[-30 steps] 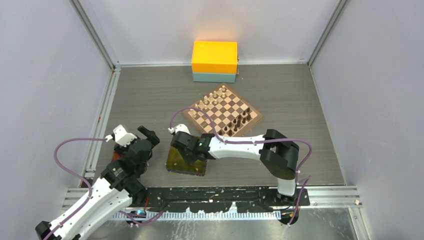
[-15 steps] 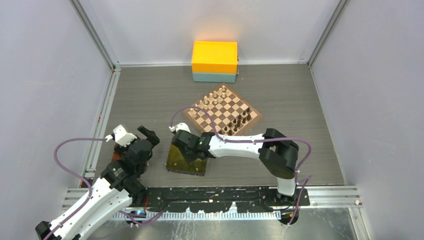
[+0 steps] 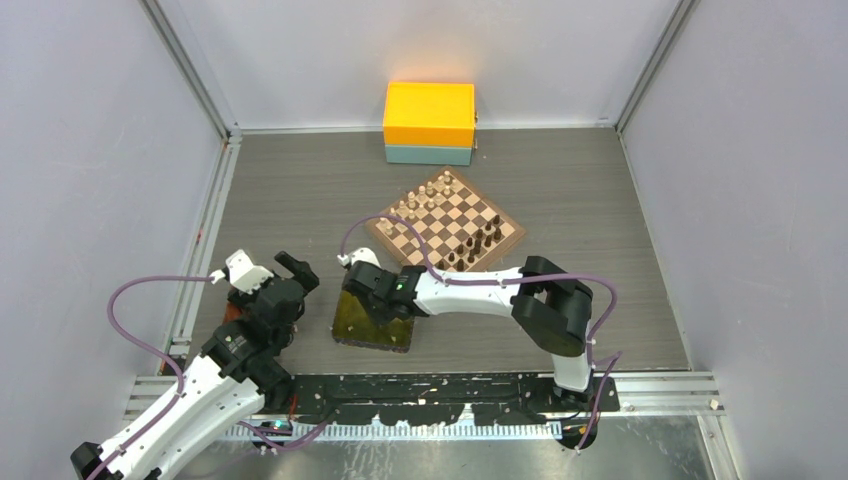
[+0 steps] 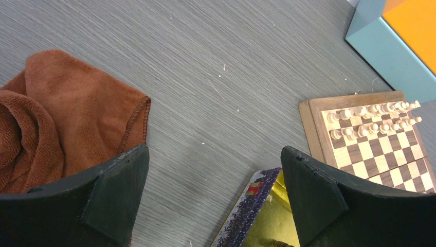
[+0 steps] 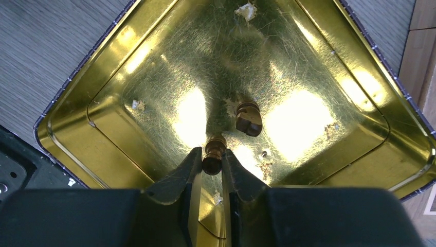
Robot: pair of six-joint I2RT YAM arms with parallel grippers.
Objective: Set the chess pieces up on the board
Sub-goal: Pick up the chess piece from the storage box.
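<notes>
I have the right gripper point(image 5: 212, 154) down in the gold tray point(image 5: 154, 46), jaws pinched narrow on a dark-brown chessman point(image 5: 215, 145) bound for the chessboard point(image 3: 447, 232), while the left gripper point(image 4: 213, 170) hangs wide and empty over the desk point(image 4: 205, 77).

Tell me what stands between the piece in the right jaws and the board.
Nothing tall. The chess piece, pinched by the right gripper, lies in the gold tray. Toward the board sit only a second loose piece and the tray's low rim; a lift should clear both.
</notes>
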